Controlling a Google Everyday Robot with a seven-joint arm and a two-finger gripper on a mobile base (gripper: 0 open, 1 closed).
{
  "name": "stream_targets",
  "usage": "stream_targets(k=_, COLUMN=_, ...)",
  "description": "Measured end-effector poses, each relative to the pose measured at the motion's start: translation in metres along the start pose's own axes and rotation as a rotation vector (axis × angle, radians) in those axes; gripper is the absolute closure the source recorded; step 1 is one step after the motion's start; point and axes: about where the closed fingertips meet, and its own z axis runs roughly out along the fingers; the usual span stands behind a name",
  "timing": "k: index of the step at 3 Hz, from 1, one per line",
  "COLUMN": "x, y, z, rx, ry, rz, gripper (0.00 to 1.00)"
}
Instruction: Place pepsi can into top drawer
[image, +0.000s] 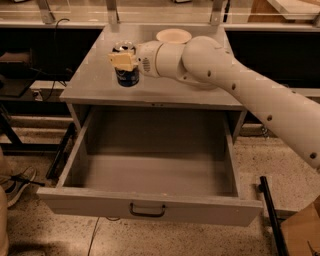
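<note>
The pepsi can (126, 76), dark blue with a silver top, is upright over the left part of the grey cabinet top (90, 82), near its front edge. My gripper (125, 61) is shut on the can, its beige fingers (120, 60) clasping the upper part, with the white arm reaching in from the right. I cannot tell whether the can touches the surface. The top drawer (150, 170) is pulled wide open below and in front of the can, and its inside is bare. Its front panel carries a small dark handle (147, 210).
A pale bowl (173, 36) sits at the back of the cabinet top, behind the arm. A shoe (15, 182) and cables lie on the floor at left. A black bar (270, 215) and a cardboard box (302, 235) are at lower right.
</note>
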Motion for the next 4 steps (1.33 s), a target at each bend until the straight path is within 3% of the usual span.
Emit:
stream_targets(k=1, x=0.006, y=0.008, z=-0.005, rx=-0.044, ry=0.007, rz=-0.009, gripper=1.00)
stream_targets(k=2, x=0.022, y=0.028, z=-0.031, rx=-0.104, ry=0.043, rz=-0.060, gripper=1.00)
stream_targets(k=3, x=0.056, y=0.056, z=-0.052, rx=-0.188, ry=0.089, rz=-0.100, gripper=1.00)
stream_targets(k=4, x=0.112, y=0.077, z=-0.059, rx=-0.246, ry=0.156, rz=-0.073, gripper=1.00)
